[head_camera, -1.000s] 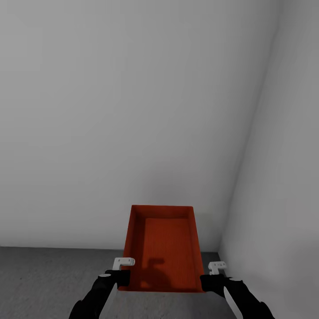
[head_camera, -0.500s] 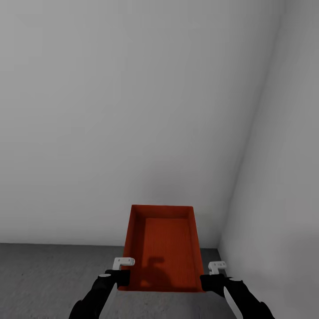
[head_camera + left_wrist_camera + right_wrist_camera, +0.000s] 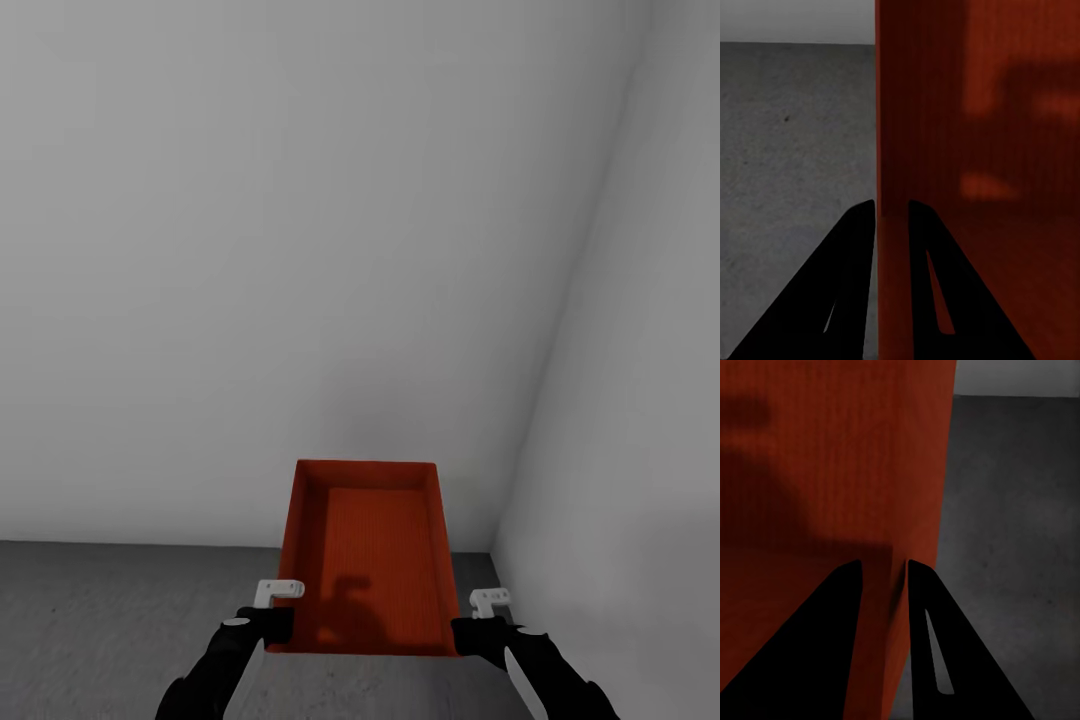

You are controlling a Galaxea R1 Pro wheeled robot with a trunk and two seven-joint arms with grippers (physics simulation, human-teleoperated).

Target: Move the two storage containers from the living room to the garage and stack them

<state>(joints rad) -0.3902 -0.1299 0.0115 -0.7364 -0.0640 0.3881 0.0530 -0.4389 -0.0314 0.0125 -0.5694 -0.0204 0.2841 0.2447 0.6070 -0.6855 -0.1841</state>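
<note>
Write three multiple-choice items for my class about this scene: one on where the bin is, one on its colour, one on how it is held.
1. The storage container is
A. near a corner of pale grey walls
B. on a sofa
C. on a table

2. Its colour is
A. blue
B. red-orange
C. green

3. It is held by
A. the left tool alone
B. no tool
C. both tools, one wall each

Answers:
1 A: the head view shows two walls meeting just beyond it, over the dark grey floor.
2 B: walls and bottom are red-orange.
3 C: the left tool and the right tool each straddle a wall.
</note>
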